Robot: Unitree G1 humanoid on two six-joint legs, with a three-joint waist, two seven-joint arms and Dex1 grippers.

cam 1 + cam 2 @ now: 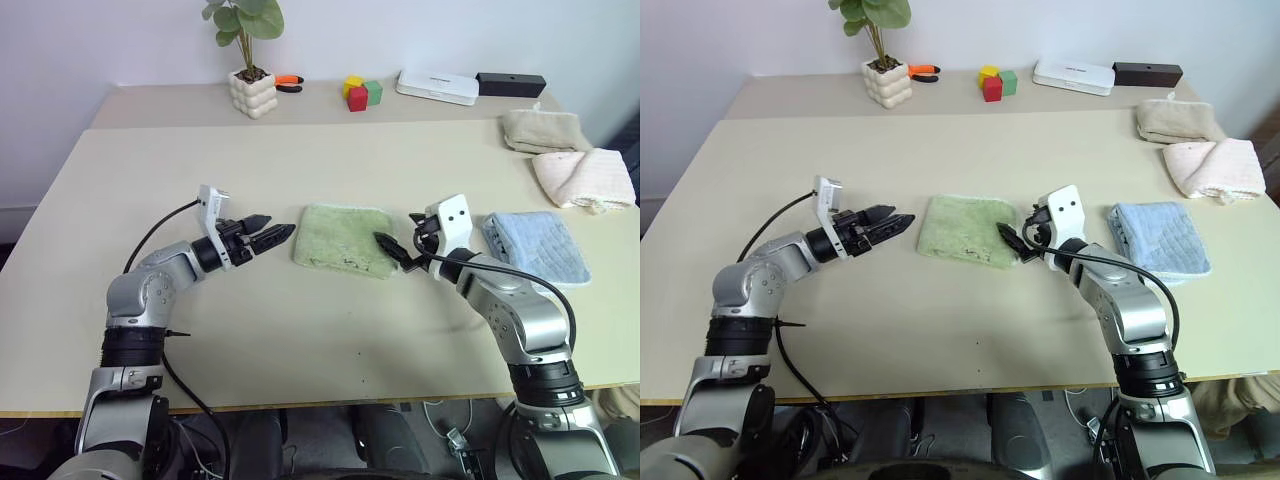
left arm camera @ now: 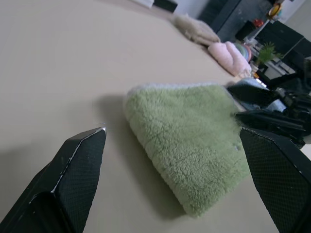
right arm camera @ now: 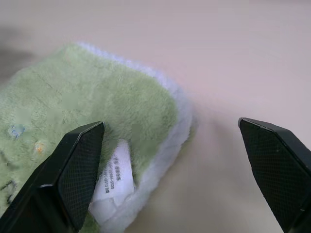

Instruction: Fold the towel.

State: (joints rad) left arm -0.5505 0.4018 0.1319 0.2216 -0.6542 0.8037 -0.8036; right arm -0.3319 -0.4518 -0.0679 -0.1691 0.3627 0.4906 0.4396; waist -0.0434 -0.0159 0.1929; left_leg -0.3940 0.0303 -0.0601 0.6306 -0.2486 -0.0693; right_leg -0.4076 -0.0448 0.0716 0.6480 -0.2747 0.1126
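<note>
So the towel (image 1: 343,238) is sitting around the middle of the bench (image 1: 300,340), already folded down into a small thick square with the white edging and the tag stacked along its right side. I'd say the folding is basically done, or at most one last fold or a tidy-up is left.

My left end effector (image 1: 268,236) hovers just beside the towel's left edge, fingers apart, holding nothing. My right end effector (image 1: 397,252) is at the towel's right back corner, fingers spread wide too, nothing pinched; from the wrist camera the tagged edge lies right between them.

If another fold is wanted, I'd need to get under an edge and pinch all the layers together, which looks fiddly with cloth this thick and soft. Otherwise it's just pulling both arms back without snagging the terry.

Other stuff: a light blue folded towel (image 1: 535,246) sits close on the right, right by my right arm, so I should watch that. Two more folded towels (image 1: 570,155) are toward the far right corner. A potted plant (image 1: 250,70), colored blocks (image 1: 362,93) and a white box (image 1: 437,86) line the far edge, well apart.
</note>
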